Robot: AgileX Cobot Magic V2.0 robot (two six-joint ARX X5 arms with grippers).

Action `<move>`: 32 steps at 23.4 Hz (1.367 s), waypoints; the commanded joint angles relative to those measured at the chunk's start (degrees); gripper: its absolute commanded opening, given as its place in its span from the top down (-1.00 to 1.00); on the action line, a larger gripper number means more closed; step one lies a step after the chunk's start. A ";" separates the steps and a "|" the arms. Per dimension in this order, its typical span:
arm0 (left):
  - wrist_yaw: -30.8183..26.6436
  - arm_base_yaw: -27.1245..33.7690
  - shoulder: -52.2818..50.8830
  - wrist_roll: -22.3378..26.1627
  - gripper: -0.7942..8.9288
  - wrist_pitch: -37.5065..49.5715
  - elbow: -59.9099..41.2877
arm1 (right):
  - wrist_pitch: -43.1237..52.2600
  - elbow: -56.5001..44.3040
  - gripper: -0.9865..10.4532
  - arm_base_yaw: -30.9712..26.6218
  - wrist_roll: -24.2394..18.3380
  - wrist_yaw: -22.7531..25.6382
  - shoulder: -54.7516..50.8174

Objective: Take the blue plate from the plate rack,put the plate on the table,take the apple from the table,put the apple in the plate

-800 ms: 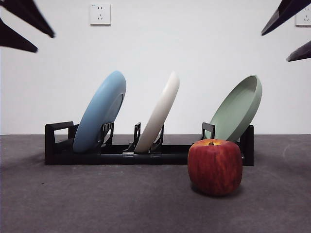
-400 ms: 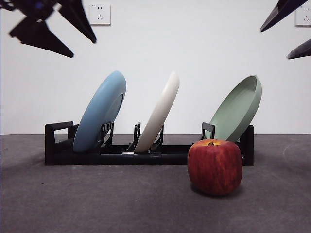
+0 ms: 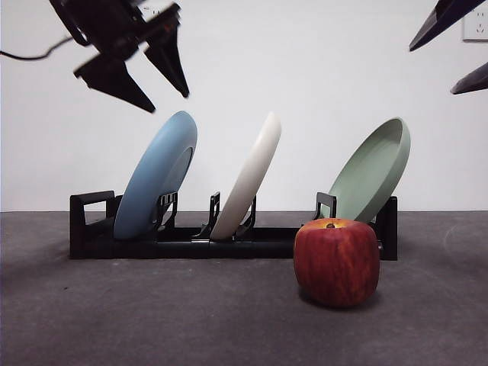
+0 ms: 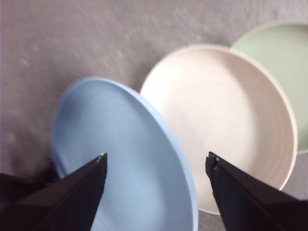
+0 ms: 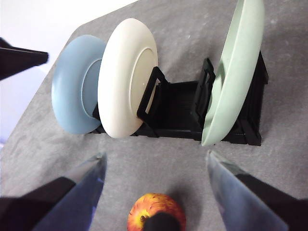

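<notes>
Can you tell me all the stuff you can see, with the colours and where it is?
blue plate: 1, light blue, leaning in the rack's end slot, under the left gripper
white plate: 1, cream, leaning in the middle slot
green plate: 1, sage green, leaning in the other end slot, behind the apple
rack: 1, black, on the table, holding all three plates
apple: 1, red with a yellow top, on the table in front of the rack
table: 1, dark grey
socket: 2, white, on the wall
left gripper: 1, black, open, above the blue plate
right gripper: 1, black, open, up to the right of the apple
</notes>
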 commanded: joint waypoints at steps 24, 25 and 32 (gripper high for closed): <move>0.66 -1.97 1.20 1.14 0.85 1.49 0.22 | 0.31 0.24 0.22 0.07 -0.63 -0.02 0.07; 0.61 -2.16 0.66 1.14 0.85 1.40 0.68 | 0.31 0.24 0.22 0.07 -0.63 0.00 0.07; 1.57 -6.29 -8.44 7.30 0.85 -10.84 10.95 | 0.24 0.24 0.22 0.07 -0.66 0.00 0.07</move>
